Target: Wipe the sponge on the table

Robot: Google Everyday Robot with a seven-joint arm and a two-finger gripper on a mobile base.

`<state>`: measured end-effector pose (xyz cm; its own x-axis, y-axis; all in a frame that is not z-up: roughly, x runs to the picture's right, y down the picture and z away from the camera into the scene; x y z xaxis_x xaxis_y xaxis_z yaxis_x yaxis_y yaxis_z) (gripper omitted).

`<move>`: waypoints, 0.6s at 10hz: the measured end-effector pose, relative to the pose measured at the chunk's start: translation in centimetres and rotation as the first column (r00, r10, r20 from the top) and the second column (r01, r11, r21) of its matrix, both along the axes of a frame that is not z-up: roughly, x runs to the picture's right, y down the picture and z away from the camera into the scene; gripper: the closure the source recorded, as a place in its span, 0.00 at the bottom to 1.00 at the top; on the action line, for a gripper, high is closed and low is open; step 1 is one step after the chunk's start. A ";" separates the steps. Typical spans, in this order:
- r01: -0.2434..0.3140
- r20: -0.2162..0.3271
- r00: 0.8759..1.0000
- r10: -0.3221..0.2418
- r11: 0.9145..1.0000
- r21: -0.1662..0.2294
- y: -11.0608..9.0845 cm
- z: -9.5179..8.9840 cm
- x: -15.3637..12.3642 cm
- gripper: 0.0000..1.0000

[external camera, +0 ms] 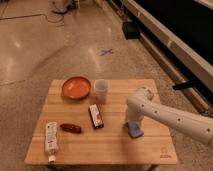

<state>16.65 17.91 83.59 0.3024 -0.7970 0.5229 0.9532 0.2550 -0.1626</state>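
Tool down and clenched on the sponge!
Camera view: the light-blue sponge sits on the wooden tabletop, the tool's tip gripping its far edge; left of the sponge lies a snack bar, farther back-left a cup.

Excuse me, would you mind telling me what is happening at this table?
The robot's arm reaches over the right side of the table, with its hand down at the light-blue sponge and closed on it, ready to wipe. The orange bowl, cup, dark packet and white tube sit apart to the left.
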 end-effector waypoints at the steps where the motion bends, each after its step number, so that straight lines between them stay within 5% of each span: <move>1: -0.013 -0.017 1.000 0.014 1.000 0.013 -0.3 0.2 1.3 1.00; 6: -0.066 -0.083 0.994 0.068 0.997 0.027 1.3 -0.2 6.7 1.00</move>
<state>23.38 19.22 83.36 0.3978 -0.7855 0.4740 0.9169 0.3230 -0.2343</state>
